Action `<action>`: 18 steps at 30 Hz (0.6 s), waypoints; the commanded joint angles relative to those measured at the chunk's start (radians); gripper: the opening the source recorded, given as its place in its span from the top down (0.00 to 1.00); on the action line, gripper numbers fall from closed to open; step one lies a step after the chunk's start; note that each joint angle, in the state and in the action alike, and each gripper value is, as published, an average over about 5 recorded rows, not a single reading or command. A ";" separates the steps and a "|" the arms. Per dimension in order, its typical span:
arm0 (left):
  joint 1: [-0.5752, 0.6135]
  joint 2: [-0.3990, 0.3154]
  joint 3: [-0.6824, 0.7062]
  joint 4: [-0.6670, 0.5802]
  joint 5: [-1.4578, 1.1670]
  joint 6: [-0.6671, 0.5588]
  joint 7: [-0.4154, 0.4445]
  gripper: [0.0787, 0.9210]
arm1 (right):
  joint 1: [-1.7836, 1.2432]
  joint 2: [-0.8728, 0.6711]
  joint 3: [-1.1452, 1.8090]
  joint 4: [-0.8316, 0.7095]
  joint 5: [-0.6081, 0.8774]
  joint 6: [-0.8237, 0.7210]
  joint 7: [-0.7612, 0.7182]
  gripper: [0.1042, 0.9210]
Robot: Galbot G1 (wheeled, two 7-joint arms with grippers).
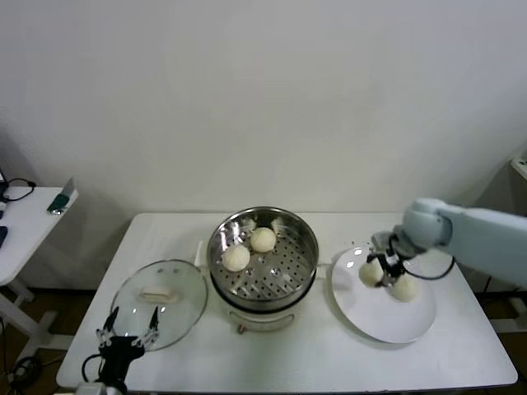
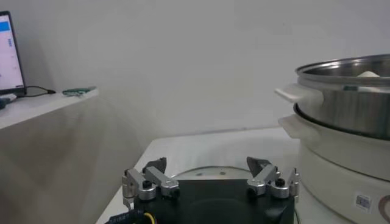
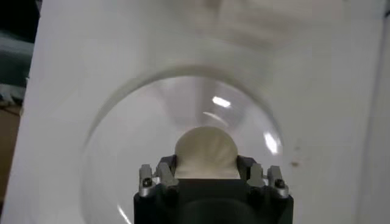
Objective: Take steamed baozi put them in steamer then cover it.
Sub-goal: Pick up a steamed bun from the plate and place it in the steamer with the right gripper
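Note:
The steamer stands mid-table with two steamed baozi on its perforated tray, one and another. Two more baozi are at the white plate. My right gripper is shut on one of them, low over the plate; the other lies beside it. In the right wrist view the baozi sits between the fingers of my right gripper over the plate. My left gripper is open and empty by the glass lid.
The lid lies flat on the table left of the steamer, also showing in the left wrist view beyond my left gripper, with the steamer beside it. A white side table stands at far left.

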 commanded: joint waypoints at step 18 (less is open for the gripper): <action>0.017 0.013 -0.017 -0.021 -0.011 -0.001 0.000 0.12 | 0.188 0.502 -0.039 0.279 -0.169 0.371 0.018 0.33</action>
